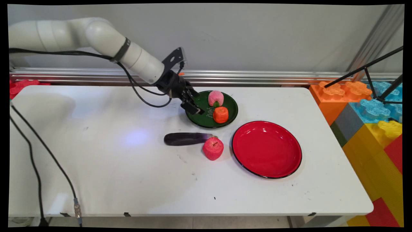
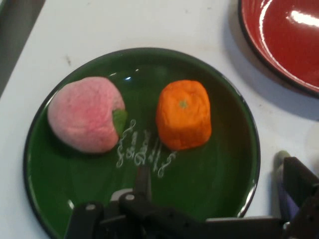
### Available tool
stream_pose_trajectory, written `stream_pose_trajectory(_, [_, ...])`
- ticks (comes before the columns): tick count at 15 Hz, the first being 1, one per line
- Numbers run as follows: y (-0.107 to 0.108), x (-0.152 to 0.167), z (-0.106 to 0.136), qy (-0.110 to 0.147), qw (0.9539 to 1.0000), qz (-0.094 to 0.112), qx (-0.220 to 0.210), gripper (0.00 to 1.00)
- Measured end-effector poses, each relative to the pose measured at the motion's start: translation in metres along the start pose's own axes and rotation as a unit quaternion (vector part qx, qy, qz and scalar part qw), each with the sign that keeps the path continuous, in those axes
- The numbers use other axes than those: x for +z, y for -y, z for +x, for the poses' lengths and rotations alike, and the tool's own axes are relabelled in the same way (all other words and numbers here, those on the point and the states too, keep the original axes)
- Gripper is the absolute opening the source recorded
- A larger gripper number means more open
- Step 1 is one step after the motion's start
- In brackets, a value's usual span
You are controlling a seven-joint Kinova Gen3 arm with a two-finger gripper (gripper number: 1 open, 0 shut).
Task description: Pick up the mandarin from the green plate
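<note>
The gripper (image 1: 193, 104) hangs with its fingers spread apart and grasping nothing over the left rim of the green plate (image 1: 201, 120), which holds a pink peach (image 1: 215, 97) and an orange (image 1: 220, 114).

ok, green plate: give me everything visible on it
The round dark green plate looks glossy, with a thin black rim and pale script lettering at its centre. It lies flat on the white table, toward the far edge, apart from the larger red plate. On it sit a pink peach-like toy fruit with a green leaf and an orange toy fruit, side by side. The black gripper hangs over its left rim.
</note>
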Motion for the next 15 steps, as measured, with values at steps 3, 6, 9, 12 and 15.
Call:
stream_pose_trajectory(3, [0.007,0.015,-0.001,-0.013,0.9997,-0.018,0.009,1.00])
stream_pose_trajectory(6, [0.013,0.030,-0.003,-0.021,0.9992,-0.030,0.017,1.00])
stream_pose_trajectory(9, [0.018,0.045,-0.006,-0.026,0.9988,-0.037,0.021,1.00])
stream_pose_trajectory(12, [0.022,0.059,-0.009,-0.031,0.9985,-0.041,0.021,1.00])
stream_pose_trajectory(15, [0.026,0.074,-0.012,-0.037,0.9982,-0.044,0.019,1.00])
